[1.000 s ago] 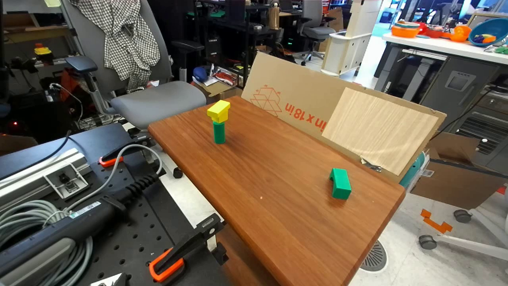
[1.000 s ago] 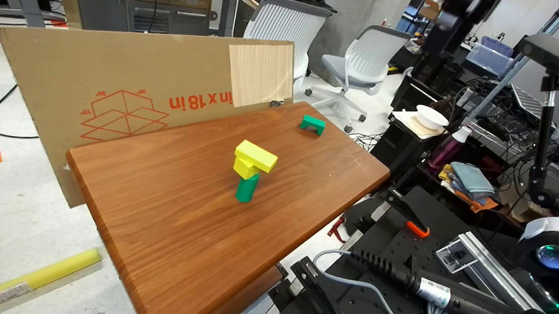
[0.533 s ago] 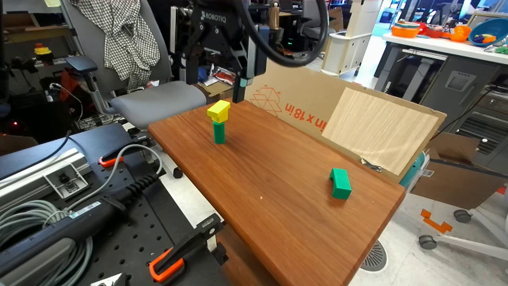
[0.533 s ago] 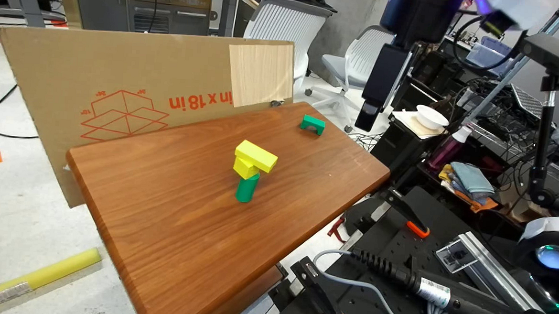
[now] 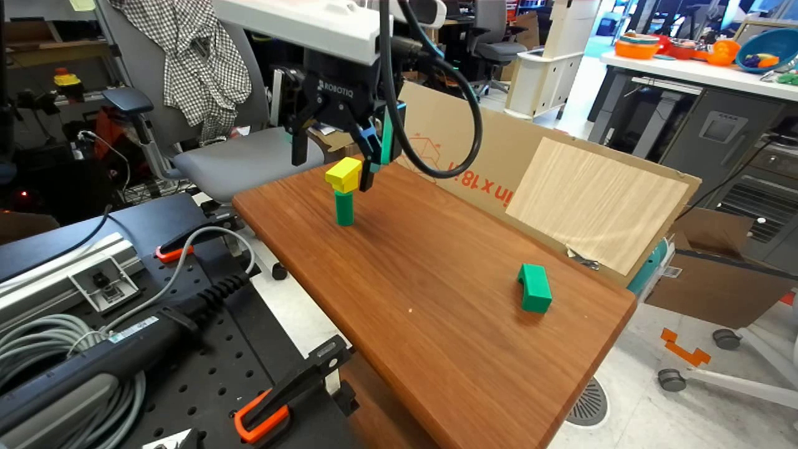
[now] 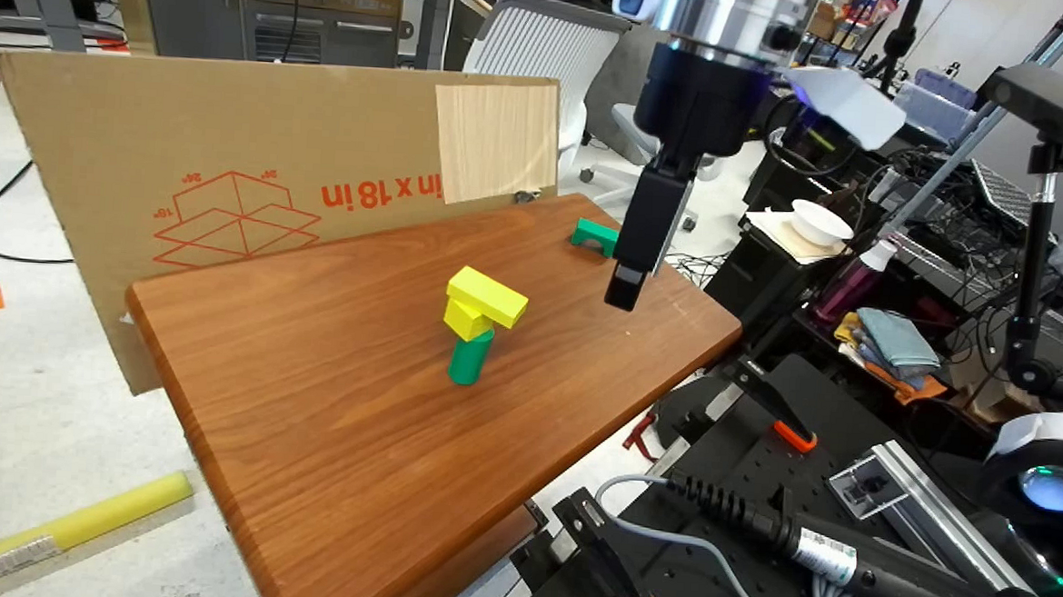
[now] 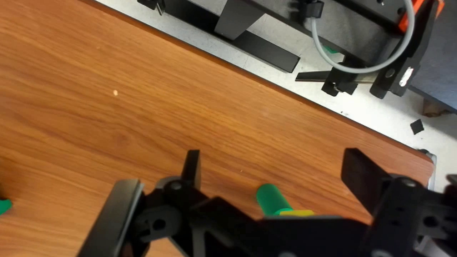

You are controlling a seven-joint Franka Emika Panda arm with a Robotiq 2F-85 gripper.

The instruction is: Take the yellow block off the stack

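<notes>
The stack stands on the wooden table. Its base is an upright green cylinder (image 5: pixel 344 208) (image 6: pixel 470 359). A small yellow block (image 6: pixel 465 320) sits on it, and a longer yellow block (image 6: pixel 487 296) lies on top, overhanging to one side. In an exterior view the two yellow pieces (image 5: pixel 343 174) look merged. My gripper (image 5: pixel 332 174) (image 7: pixel 272 151) is open and empty, above the table and apart from the stack. In an exterior view one finger (image 6: pixel 624 287) shows, off to the stack's side. In the wrist view the cylinder (image 7: pixel 272 200) and a yellow sliver (image 7: pixel 297 212) show; the gripper body hides the rest.
A green arch block (image 5: pixel 536 288) (image 6: pixel 595 235) lies near the far end of the table (image 5: pixel 436 299). A cardboard sheet (image 5: pixel 474 143) (image 6: pixel 257 157) stands along one long table edge. A black perforated bench (image 5: pixel 230 368) with clamps and cable lies along the opposite side.
My gripper came into view from above, then moved lower and closer to the stack, staying open. The stack and the green arch block have not moved.
</notes>
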